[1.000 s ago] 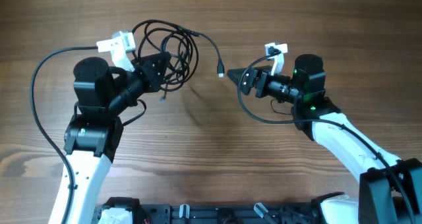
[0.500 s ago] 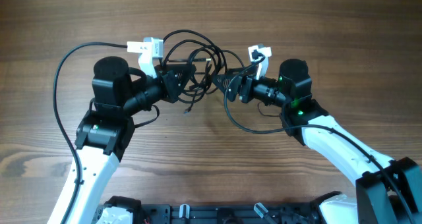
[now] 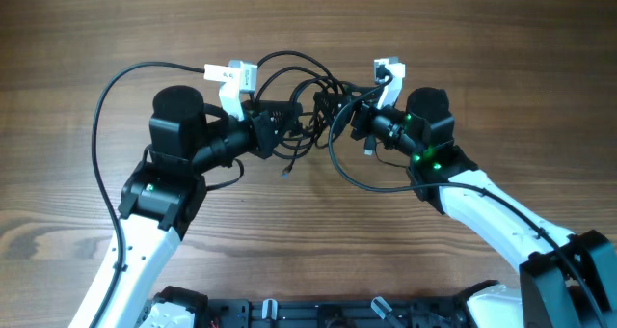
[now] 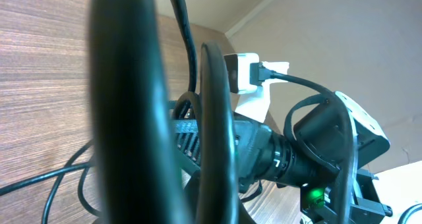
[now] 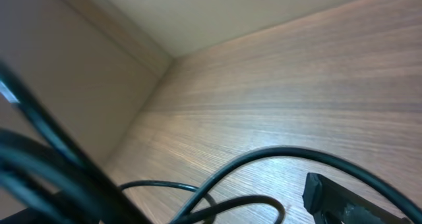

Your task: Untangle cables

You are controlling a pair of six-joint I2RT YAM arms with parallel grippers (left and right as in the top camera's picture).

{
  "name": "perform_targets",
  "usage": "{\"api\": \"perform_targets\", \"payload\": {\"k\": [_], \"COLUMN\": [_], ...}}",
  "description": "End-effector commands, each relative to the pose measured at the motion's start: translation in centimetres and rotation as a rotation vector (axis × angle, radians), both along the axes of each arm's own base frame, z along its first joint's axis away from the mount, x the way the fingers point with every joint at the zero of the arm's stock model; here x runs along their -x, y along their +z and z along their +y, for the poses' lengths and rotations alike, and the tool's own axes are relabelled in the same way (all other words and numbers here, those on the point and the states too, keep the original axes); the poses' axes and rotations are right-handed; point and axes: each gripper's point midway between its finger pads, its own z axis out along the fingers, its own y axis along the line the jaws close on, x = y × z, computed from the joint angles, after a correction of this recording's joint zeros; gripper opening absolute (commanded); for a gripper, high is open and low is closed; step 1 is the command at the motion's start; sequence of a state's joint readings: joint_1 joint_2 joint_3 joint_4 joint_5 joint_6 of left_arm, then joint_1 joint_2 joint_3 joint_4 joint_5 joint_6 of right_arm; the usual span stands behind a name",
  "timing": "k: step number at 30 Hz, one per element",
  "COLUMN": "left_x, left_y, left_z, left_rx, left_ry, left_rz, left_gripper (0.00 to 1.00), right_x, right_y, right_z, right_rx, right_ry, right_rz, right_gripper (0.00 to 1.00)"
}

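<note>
Well inside the table (image 3: pixel 501 39), left jaws clench the cables (image 3: pixel 320 100); right jaws unclear.

Cables (image 4: pixel 125 85) glossy black rubbery; table (image 3: pixel 482 39) matt wood grain.

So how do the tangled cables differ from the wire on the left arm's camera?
The cables are thin and loop over each other in a tangle; the wire is thicker and runs in one smooth arc. A cable end is free, with a small plug; the wire plugs into the white camera module. Both are black.
</note>
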State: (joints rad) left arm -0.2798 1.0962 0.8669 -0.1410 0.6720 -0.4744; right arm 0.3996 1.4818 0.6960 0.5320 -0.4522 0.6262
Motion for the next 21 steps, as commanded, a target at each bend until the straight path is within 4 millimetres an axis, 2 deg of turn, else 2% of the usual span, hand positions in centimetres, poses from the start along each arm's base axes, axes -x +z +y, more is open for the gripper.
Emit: {"api": "perform_targets", "payload": {"k": [1, 5, 10, 14, 15, 18, 21], "left_x": [0.3, 0.2, -0.1, -1.0, -1.6, -2.4, -2.8], "left_y": [0.5, 0.6, 0.7, 0.5, 0.5, 0.5, 0.5], "left_z": [-0.4, -0.4, -0.2, 0.8, 1.6, 3.0, 3.9], "left_rx": [0.000, 0.000, -0.004, -0.022, -0.028, -0.027, -0.026], "left_ry": [-0.031, -0.031, -0.013, 0.048, 0.083, 0.128, 0.155], "left_rz": [-0.031, -0.035, -0.050, -0.053, -0.054, -0.049, -0.046], "left_gripper": [0.04, 0.04, 0.04, 0.04, 0.04, 0.04, 0.04], "right_x": [-2.0, -3.1, -3.2, -3.2, -3.1, -2.8, -2.1], "right_y": [-1.2, -3.7, -5.0, -5.1, -5.1, -4.9, -3.5], "right_z": [-2.4, -5.7, -7.5, -7.5, -7.3, -6.3, -3.8], "right_rx": [0.061, 0.148, 0.214, 0.214, 0.211, 0.188, 0.154], "right_ry": [-0.182, -0.379, -0.471, -0.470, -0.458, -0.399, -0.243], "right_rz": [0.029, 0.102, 0.135, 0.138, 0.139, 0.141, 0.078], "right_gripper": [0.96, 0.96, 0.96, 0.96, 0.97, 1.00, 1.00]}}
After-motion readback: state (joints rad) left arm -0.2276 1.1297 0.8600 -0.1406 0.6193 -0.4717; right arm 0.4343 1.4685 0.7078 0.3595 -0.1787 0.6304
